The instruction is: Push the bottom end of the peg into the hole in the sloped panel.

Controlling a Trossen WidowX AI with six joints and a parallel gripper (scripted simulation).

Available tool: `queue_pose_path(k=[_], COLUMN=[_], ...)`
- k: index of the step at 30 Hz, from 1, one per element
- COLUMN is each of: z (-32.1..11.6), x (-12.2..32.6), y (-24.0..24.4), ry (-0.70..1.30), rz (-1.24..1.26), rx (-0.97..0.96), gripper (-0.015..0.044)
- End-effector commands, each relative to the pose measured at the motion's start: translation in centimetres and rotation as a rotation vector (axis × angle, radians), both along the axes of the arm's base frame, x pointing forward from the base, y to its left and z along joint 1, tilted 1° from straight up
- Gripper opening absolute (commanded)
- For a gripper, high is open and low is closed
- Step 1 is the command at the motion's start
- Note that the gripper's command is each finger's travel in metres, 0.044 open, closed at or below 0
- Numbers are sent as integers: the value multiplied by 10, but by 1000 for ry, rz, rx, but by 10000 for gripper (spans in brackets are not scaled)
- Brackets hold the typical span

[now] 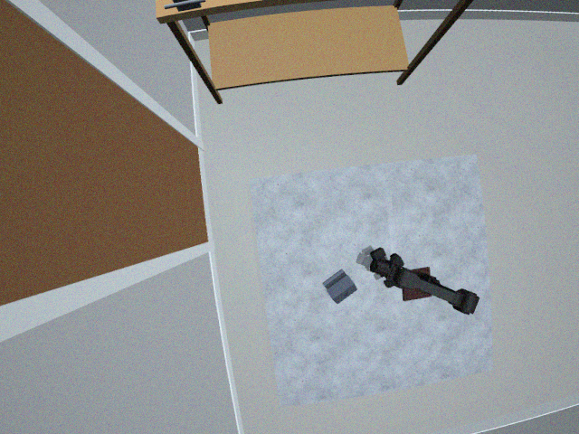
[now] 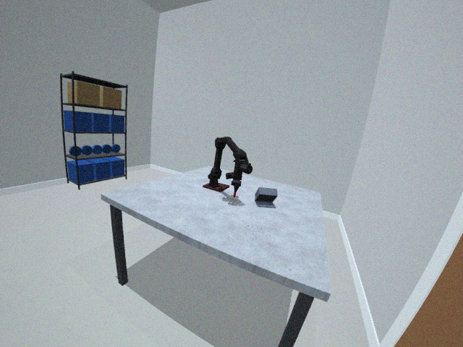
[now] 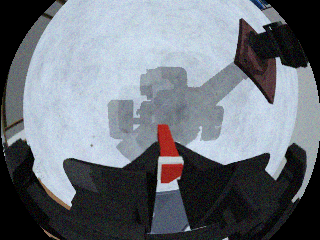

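A red peg (image 2: pixel 234 194) (image 3: pixel 167 142) with a white band near its top and flat sides is upright. My gripper (image 2: pixel 235 189) (image 3: pixel 165 146) points down and is shut on the peg's upper part. The peg's bottom is at or just above the table top; I cannot tell which. The blue-grey sloped panel block (image 1: pixel 339 287) (image 2: pixel 266 194) stands a short way from the peg, on the side away from my base. Part of the block (image 3: pixel 170 214) shows between the fingers in the wrist view. Its hole cannot be made out. The arm hides the peg in the top view.
The arm's dark red base plate (image 1: pixel 416 293) (image 2: pixel 215 186) (image 3: pixel 255 62) is on the table (image 1: pixel 327 350) (image 2: pixel 209 220), behind the gripper on the side opposite the block. A shelf rack (image 2: pixel 100 106) with boxes stands far off by the wall.
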State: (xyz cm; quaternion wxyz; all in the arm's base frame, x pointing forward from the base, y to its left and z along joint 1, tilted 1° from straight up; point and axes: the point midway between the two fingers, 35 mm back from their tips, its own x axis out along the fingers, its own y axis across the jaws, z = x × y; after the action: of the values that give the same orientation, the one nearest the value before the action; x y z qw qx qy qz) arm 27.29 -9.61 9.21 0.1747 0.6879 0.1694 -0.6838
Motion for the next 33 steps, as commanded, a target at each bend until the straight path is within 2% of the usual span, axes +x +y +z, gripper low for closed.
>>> queue_pose_path(k=[1, 11, 33], z=[17, 51, 52], x=[2, 0, 12], y=[-1, 1, 15], ry=[-6, -3, 22], rz=[-1, 0, 153], rx=[-5, -6, -76], gripper=[0, 0, 0])
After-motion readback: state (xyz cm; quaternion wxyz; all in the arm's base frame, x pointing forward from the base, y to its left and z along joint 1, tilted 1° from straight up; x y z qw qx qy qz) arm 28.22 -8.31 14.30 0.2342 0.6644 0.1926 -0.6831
